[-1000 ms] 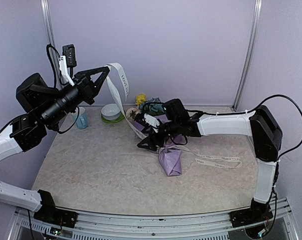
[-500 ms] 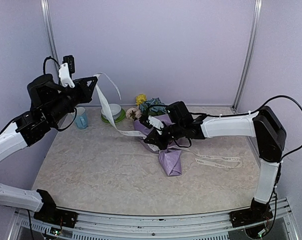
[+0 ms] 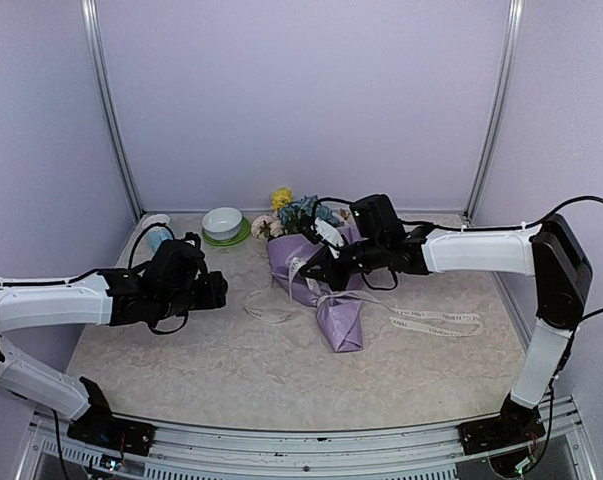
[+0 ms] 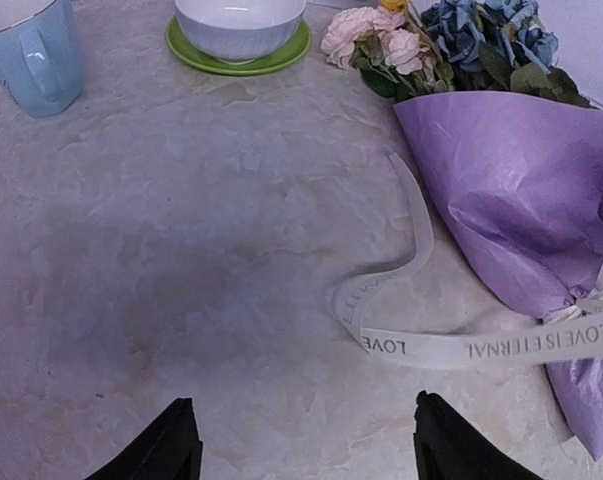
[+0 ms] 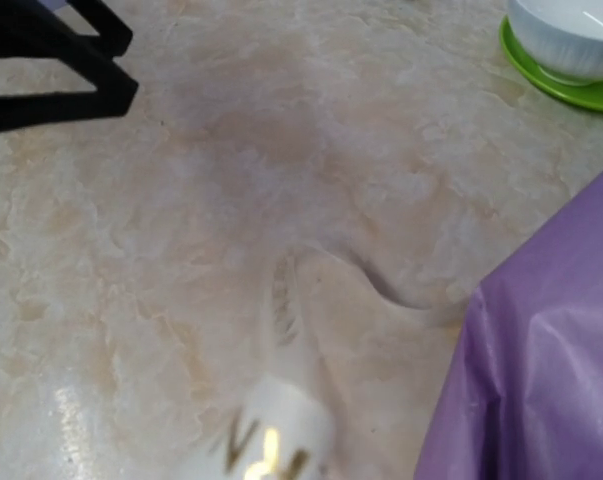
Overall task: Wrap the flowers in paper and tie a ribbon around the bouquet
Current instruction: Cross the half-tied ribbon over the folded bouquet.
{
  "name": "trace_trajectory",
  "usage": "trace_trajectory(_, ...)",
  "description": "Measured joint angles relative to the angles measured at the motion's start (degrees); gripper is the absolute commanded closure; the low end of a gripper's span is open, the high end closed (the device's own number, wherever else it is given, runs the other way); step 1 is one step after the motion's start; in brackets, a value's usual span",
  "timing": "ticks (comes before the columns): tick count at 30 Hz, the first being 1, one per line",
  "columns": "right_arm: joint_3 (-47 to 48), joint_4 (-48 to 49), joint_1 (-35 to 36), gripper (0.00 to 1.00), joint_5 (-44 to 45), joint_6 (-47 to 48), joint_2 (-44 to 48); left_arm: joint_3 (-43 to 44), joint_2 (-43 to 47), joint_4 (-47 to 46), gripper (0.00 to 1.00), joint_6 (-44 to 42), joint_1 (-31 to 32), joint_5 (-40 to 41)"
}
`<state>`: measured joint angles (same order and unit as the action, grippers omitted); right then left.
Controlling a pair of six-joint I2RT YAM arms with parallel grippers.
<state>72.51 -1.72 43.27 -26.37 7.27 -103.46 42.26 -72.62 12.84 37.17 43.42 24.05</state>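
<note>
1. My left arm reaches low across the counter (image 3: 231, 370) from the left. The left gripper (image 3: 209, 292) hovers just above it, jaws apart, holding nothing.
2. My right arm reaches in from the right. The right gripper (image 3: 314, 274) is over the bouquet (image 3: 336, 318), closed on the ribbon (image 4: 451, 347).
3. The bouquet lies mid-counter, with the flowers (image 3: 299, 212) toward the back wall and the paper (image 4: 511, 190) cone narrowing toward me.
4. The ribbon crosses the cone's neck, and I see its tails trailing left and right.
5. The counter is marbled beige. A white bowl (image 3: 222, 221), a green saucer (image 3: 239, 238) and a blue cup (image 4: 31, 60) sit at back left.
6. The walls (image 3: 311, 100) are plain lilac.
</note>
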Motion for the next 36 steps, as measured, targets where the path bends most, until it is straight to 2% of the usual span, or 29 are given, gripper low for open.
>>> trace_trajectory(2, -0.1, 0.1, -0.1, 1.00, 0.0, -1.0, 0.1, 0.4, -1.1, -2.5, 0.18, -3.4, 3.4, 1.2)
trace_trajectory(5, -0.1, 0.6, -0.3, 1.00, 0.6, -3.2, 0.1, 0.4, -4.6, -11.8, 0.03, -13.5, 12.0, 1.3)
trace_trajectory(8, -0.1, 1.3, -0.5, 1.00, 1.5, -6.8, 0.1, 0.1, -10.3, -24.9, 0.01, -21.8, 16.9, -0.2)
trace_trajectory(11, -0.6, 2.7, -0.6, 1.00, 2.2, -11.1, 0.1, 0.2, -17.0, -36.5, 0.03, -25.6, 15.8, -3.0)
trace_trajectory(12, -1.0, 3.3, -0.6, 1.00, 2.4, -12.3, 0.1, 0.6, -19.6, -39.8, 0.06, -26.6, 15.3, -3.7)
trace_trajectory(15, -2.4, 4.5, -0.6, 1.00, 3.5, -15.6, 0.1, 3.4, -27.0, -46.8, 0.29, -28.3, 14.6, -4.0)
trace_trajectory(16, -2.9, 4.7, -0.6, 1.00, 4.0, -16.4, 0.1, 4.8, -29.3, -48.6, 0.32, -28.6, 14.7, -3.9)
trace_trajectory(22, -4.0, 5.6, -0.6, 1.00, 5.9, -19.8, 0.4, 8.5, -35.3, -55.2, 0.33, -28.4, 15.6, -5.6)
trace_trajectory(24, -4.3, 6.3, -0.6, 1.00, 6.5, -20.8, 1.0, 8.7, -36.0, -57.2, 0.38, -27.9, 15.9, -6.1)
trace_trajectory(32, -5.1, 8.0, -0.6, 1.00, 6.5, -22.9, 1.7, 12.0, -41.0, -60.2, 0.96, -24.2, 15.1, -7.8)
trace_trajectory(33, -5.1, 8.1, -0.6, 1.00, 6.5, -23.0, 1.7, 12.3, -41.4, -60.3, 1.00, -23.9, 15.0, -8.0)
trace_trajectory(36, -5.4, 8.1, -0.6, 1.00, 6.5, -23.3, 1.7, 12.7, -41.9, -60.4, 1.00, -23.3, 14.5, -8.4)
